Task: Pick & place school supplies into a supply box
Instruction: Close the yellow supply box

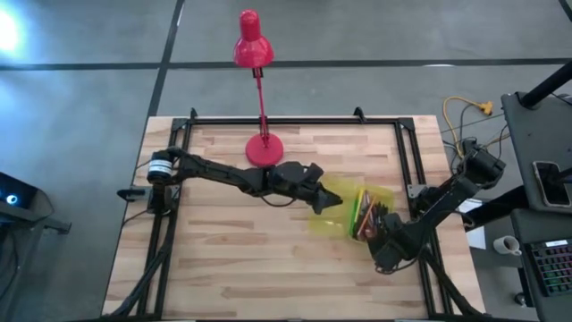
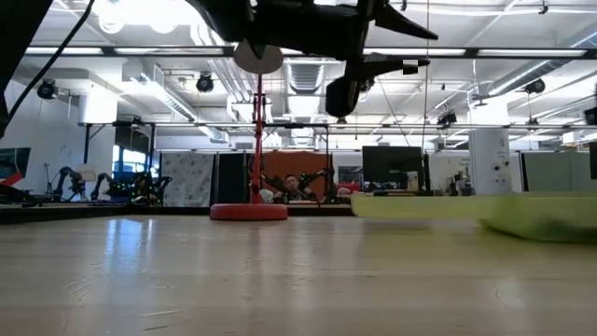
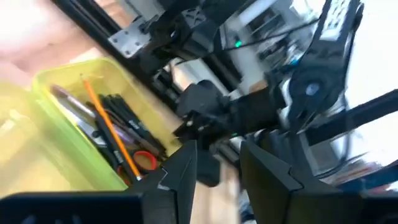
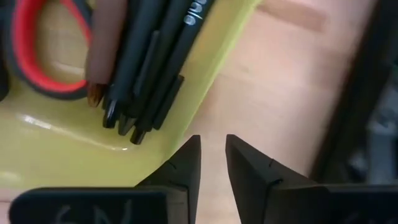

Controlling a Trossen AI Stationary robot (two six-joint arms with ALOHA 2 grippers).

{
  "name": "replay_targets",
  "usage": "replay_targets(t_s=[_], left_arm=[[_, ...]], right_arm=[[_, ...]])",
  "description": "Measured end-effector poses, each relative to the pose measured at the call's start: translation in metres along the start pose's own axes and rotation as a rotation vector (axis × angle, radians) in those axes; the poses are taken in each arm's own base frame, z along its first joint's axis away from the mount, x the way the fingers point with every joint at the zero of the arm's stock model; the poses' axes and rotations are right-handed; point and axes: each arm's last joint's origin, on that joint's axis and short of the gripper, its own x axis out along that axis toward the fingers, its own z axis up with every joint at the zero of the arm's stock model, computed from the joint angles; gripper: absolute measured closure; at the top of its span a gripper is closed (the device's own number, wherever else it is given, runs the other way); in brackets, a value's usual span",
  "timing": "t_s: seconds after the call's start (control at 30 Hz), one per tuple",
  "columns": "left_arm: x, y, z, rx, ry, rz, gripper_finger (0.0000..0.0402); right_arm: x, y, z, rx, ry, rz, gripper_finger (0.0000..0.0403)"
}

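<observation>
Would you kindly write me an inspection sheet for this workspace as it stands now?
Surface: wooden table, bare over most of its top.
Job's things: supply box lying open; pens and pencils and red-handled scissors inside.
Clutter: red desk lamp at the far edge.
Grippers: left gripper over the box, fingers parted, empty; right gripper at the box's rim, narrow gap, empty.
Cables: yellow cable off the table's right side.
Surroundings: monitors and workstations behind; a keyboard at right.
</observation>
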Motion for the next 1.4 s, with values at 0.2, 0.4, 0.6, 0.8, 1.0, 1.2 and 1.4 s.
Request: replay_targets(t_s=[0.2, 0.4, 0.6, 0.8, 1.0, 1.2, 1.4], left_arm=[[-0.007, 0.018, -0.006, 0.137, 0.168, 0.351, 0.0293], [-0.025, 0.040, -0.019, 0.165, 0.175, 0.580, 0.0293], [-0.042, 0.080, -0.029, 0.011, 0.173, 0.705, 0.0293], [-0.058, 0.116, -0.042, -0.110, 0.140, 0.767, 0.0293], [-0.058, 0.130, -0.060, -0.126, 0.165, 0.696, 0.0293], [-0.041, 0.128, -0.070, -0.097, 0.180, 0.680, 0.0293], [-0.029, 0.119, -0.059, -0.001, 0.208, 0.628, 0.0293]], right_arm=[[-0.002, 0.009, 0.007, -0.019, -0.035, 0.057, 0.0331], [-0.003, 0.005, 0.010, -0.024, -0.062, 0.007, 0.0328], [-0.012, -0.009, 0.017, 0.046, -0.152, -0.138, 0.0335], [-0.007, -0.010, 0.023, 0.048, -0.139, -0.140, 0.0333], [0.008, -0.009, 0.031, 0.064, -0.112, -0.112, 0.0333], [0.017, -0.001, 0.039, 0.021, -0.068, -0.051, 0.0332], [0.016, 0.005, 0.046, -0.010, -0.078, -0.024, 0.0341]])
